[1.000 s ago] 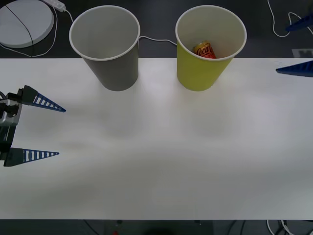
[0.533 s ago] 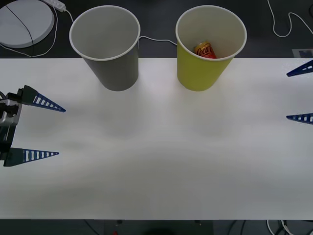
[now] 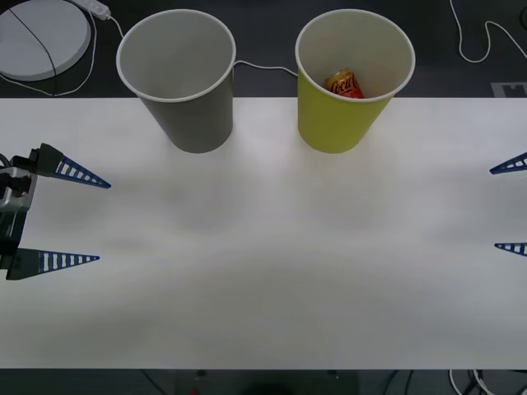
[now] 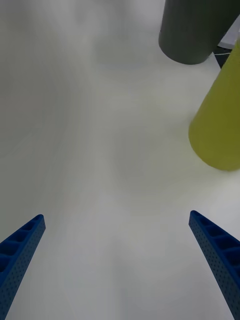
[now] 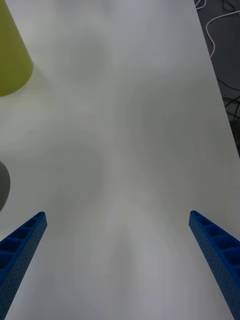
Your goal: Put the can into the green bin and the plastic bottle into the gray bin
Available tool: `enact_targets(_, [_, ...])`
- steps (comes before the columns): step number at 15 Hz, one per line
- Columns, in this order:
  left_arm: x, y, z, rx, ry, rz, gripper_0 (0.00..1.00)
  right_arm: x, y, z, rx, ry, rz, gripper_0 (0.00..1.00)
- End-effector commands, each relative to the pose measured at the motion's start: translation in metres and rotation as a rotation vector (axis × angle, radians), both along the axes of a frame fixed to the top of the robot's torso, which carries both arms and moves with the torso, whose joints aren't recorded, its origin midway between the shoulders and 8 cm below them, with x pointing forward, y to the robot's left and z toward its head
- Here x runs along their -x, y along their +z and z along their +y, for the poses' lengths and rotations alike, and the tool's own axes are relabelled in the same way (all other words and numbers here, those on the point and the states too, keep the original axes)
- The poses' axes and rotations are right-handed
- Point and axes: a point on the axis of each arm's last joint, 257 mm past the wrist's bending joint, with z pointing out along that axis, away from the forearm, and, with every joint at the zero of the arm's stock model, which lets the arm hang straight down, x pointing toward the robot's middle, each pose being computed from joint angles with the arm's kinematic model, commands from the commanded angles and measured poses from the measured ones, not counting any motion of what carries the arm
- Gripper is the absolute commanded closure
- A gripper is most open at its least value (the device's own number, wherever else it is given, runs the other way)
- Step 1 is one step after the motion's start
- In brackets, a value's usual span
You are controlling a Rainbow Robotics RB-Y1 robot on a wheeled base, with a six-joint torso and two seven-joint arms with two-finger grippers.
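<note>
- At the far edge of the white counter (image 3: 263,271), the gray bin (image 3: 183,78) and the green bin (image 3: 350,78) stood upright side by side, well apart from each other, the gray one nearer the far left corner.
- Inside the green bin lay the can (image 3: 345,85), tilted against the white inner wall, its red-orange side with white script facing up.
- Inside the gray bin, only the white wall could be seen.
- At the left edge of the counter, the left pincer (image 3: 78,219) hung released, its two blue ribbed fingers spread wide and holding nothing.
- At the right edge, the right pincer (image 3: 510,206) was likewise released, its blue fingertips wide apart and bare.
- From the right wrist view, the right pincer (image 4: 117,260) faced open counter, with the green bin (image 4: 220,125) nearer and the gray bin (image 4: 192,30) beyond it.
- From the left wrist view, the left pincer (image 5: 117,260) faced bare counter beside the base of the green bin (image 5: 11,60).
- Behind the counter's far left corner sat a round white disc (image 3: 41,37) with a cable (image 3: 263,66) trailing past the bins.
</note>
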Motion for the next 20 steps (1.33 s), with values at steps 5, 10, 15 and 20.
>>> enact_targets(5, [0.0,0.0,0.0,0.0,0.0,0.0,0.0,0.019,-0.027,-0.012,0.051,-0.021,0.035,0.0])
enact_targets(10, [0.0,0.0,0.0,0.0,0.0,0.0,0.0,0.029,-0.039,-0.012,0.062,-0.017,0.055,0.0])
enact_targets(15, [0.0,0.0,0.0,0.0,0.0,0.0,0.0,0.03,-0.041,0.0,0.021,0.006,0.041,0.0])
enact_targets(20, [0.0,0.0,0.0,0.0,0.0,0.0,0.0,0.03,-0.041,0.0,0.021,0.006,0.041,0.0])
